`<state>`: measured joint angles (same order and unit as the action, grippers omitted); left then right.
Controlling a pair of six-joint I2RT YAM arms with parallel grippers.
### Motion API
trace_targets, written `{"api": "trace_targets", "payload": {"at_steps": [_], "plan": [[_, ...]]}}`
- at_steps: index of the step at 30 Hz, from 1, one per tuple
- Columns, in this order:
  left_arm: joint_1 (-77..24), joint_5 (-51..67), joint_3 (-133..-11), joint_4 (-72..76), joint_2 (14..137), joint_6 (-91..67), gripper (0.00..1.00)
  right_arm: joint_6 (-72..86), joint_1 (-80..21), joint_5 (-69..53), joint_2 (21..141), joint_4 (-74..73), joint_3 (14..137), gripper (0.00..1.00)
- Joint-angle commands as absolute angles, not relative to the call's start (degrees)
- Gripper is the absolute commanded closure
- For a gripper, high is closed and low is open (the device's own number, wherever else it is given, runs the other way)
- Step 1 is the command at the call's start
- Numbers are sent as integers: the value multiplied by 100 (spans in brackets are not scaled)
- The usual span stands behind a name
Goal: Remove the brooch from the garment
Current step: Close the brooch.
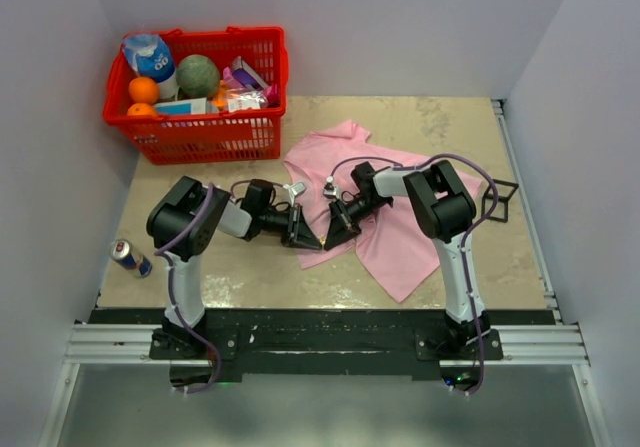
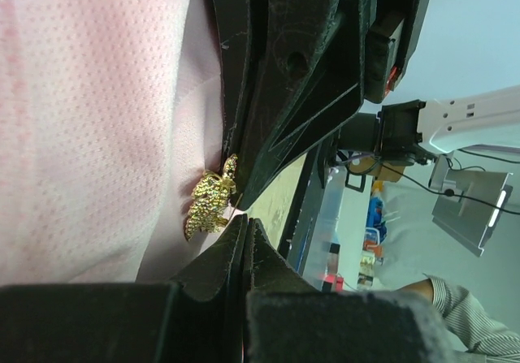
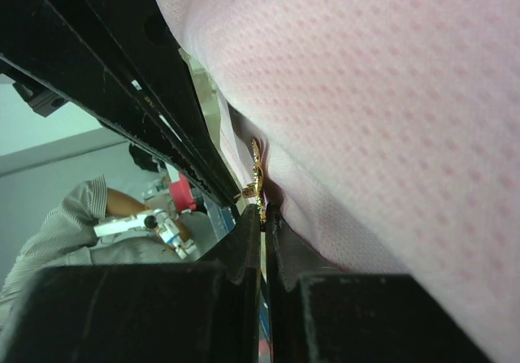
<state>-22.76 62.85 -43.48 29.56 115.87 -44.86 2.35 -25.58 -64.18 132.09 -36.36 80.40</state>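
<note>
1. Far left first: a can [image 1: 131, 258] lies near the table [image 1: 250, 272] edge and a red basket [image 1: 200, 139] of groceries sits at the far left corner. Both are well apart from the work, so neither gets in the way.
2. The left gripper [image 2: 244, 226] has its fingers clenched together, tips just beside the brooch's near edge. I cannot tell whether any cloth is nipped between them.
3. There's the brooch [image 2: 210, 202], a tiny gold cluster pinned on the shirt's left edge, right between the two grippers. I judge it light, stiff, knobbly and a bit slippery. Take it by the rim, flat across the cluster.
4. The right gripper [image 3: 262, 217] has its fingers pressed shut too, tips touching the brooch's end. Whether they hold metal or fabric is unclear.
5. The shirt [image 1: 400, 237] is soft and limp and will likely lift with any pull, so it needs pinning down close to the brooch. The crowded fingertips are the real obstruction.
6. On the far right a black wire frame [image 1: 500, 202] sits just beside the shirt, away from the grippers.
</note>
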Motion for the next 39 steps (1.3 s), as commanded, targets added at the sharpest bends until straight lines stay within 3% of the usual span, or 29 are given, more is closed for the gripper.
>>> {"api": "trace_targets", "payload": {"at_steps": [1,11,30,35,39], "plan": [[-2355,6364,-4412,3024,11382,-4351,100,378,-2549,-5203,13667,-3709,7796,100],[-2347,6231,-4474,2795,11531,-4280,100,387,-2549,-5212,13650,-3700,7778,100],[-2312,6627,-4526,3699,11892,-4956,100,369,-2549,-5221,13667,-3709,7770,100],[-2303,7004,-4430,4550,11532,-5290,100,369,-2549,-5229,13684,-3709,7770,100],[-2198,6866,-4245,3975,11137,-4829,100,369,-2540,-5247,13737,-3744,7822,100]]}}
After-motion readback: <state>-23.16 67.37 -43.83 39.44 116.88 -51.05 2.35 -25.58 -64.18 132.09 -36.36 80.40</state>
